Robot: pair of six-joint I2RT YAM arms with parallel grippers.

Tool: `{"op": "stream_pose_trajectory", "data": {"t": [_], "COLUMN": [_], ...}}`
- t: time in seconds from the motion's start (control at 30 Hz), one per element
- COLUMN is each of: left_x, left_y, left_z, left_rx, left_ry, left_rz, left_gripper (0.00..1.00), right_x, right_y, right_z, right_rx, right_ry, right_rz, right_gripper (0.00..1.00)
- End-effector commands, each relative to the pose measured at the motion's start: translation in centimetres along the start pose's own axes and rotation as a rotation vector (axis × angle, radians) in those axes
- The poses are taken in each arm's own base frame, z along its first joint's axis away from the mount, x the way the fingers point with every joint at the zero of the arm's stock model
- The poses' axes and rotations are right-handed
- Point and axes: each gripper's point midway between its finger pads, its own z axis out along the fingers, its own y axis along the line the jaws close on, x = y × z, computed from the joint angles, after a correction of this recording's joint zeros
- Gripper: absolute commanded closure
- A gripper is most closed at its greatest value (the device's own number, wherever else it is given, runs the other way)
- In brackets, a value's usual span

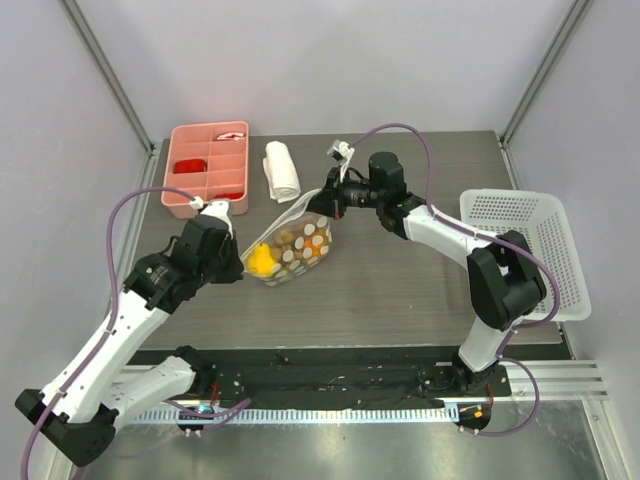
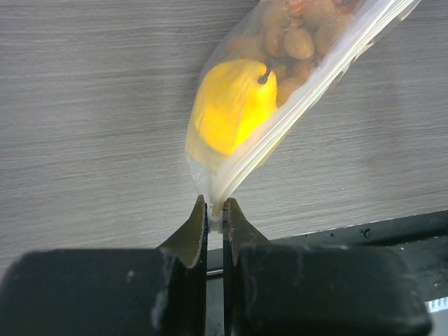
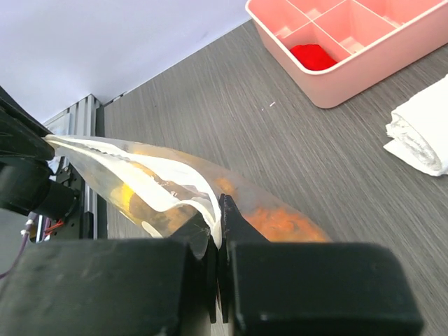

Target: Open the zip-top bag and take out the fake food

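Two tools clamped shut on the zip-top bag over the counter.
Top view: left tool and right tool pinched opposite ends, fake food inside. Left wrist: only a thin corner was gripped, so it could slip free. Right wrist: harder pulling might tear the plastic.

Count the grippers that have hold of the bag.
2. The left gripper pinches the near-left corner of the zip-top bag; the right gripper pinches its far-right edge.
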Motion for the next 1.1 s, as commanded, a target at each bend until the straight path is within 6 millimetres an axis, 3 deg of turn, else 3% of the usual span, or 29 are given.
{"op": "stream_pose_trajectory", "data": {"t": [0.0,0.07,0.1,0.17,0.2,0.27,0.3,0.33,0.37,0.4,0.43,0.53,0.67,0.83,1.07], "left_x": [2.6,2.6,2.0,-0.5,-2.9,-6.2,-8.2,-9.0,-9.5,-11.4,-11.9,-13.9,-14.0,-14.2,-13.0], "left_y": [1.0,-0.2,-0.9,-2.5,-3.3,-3.9,-4.6,-5.4,-6.2,-7.1,-7.6,-8.5,-9.2,-9.0,-8.5], "left_z": [-0.2,-0.8,-1.5,-2.8,-4.1,-4.3,-5.1,-3.4,-3.1,-2.8,-1.5,-0.2,2.6,3.2,4.5], "left_rx": [-0.032,0.041,0.091,0.186,0.221,0.211,0.225,0.221,0.247,0.255,0.248,0.247,0.246,0.224,0.207], "left_ry": [0.095,0.106,0.078,-0.021,-0.096,-0.183,-0.228,-0.191,-0.187,-0.234,-0.223,-0.256,-0.211,-0.237,-0.180], "left_rz": [-0.017,-0.005,0.004,0.047,0.063,0.148,0.178,0.258,0.295,0.313,0.335,0.419,0.485,0.482,0.490], "left_gripper": [0.94,0.71,0.40,0.22,0.18,0.21,0.31,0.34,0.36,0.37,0.41,0.46,0.48,0.52,0.67], "right_x": [-4.0,-4.1,-3.5,-2.7,-2.8,-2.6,-2.8,-2.1,-1.9,-2.3,-1.7,-1.4,-1.2,-1.3,-1.6], "right_y": [0.0,1.1,1.8,2.4,2.9,3.8,4.3,4.8,5.0,5.1,5.2,5.3,5.2,5.3,5.7], "right_z": [-0.1,-0.1,-0.1,0.0,0.1,0.1,0.2,0.4,0.5,0.7,0.8,0.8,1.0,0.9,0.7], "right_rx": [-0.014,-0.072,-0.112,-0.148,-0.185,-0.239,-0.257,-0.283,-0.292,-0.291,-0.288,-0.291,-0.291,-0.292,-0.299], "right_ry": [-0.095,-0.108,-0.097,-0.061,-0.049,-0.045,-0.047,-0.018,-0.001,0.000,0.024,0.029,0.032,0.032,0.029], "right_rz": [-0.080,-0.108,-0.110,-0.107,-0.124,-0.136,-0.138,-0.124,-0.128,-0.163,-0.150,-0.147,-0.141,-0.144,-0.150], "right_gripper": [0.99,0.99,0.99,0.99,0.99,0.99,0.99,0.99,0.99,0.99,0.99,0.99,0.99,0.99,0.99]}}
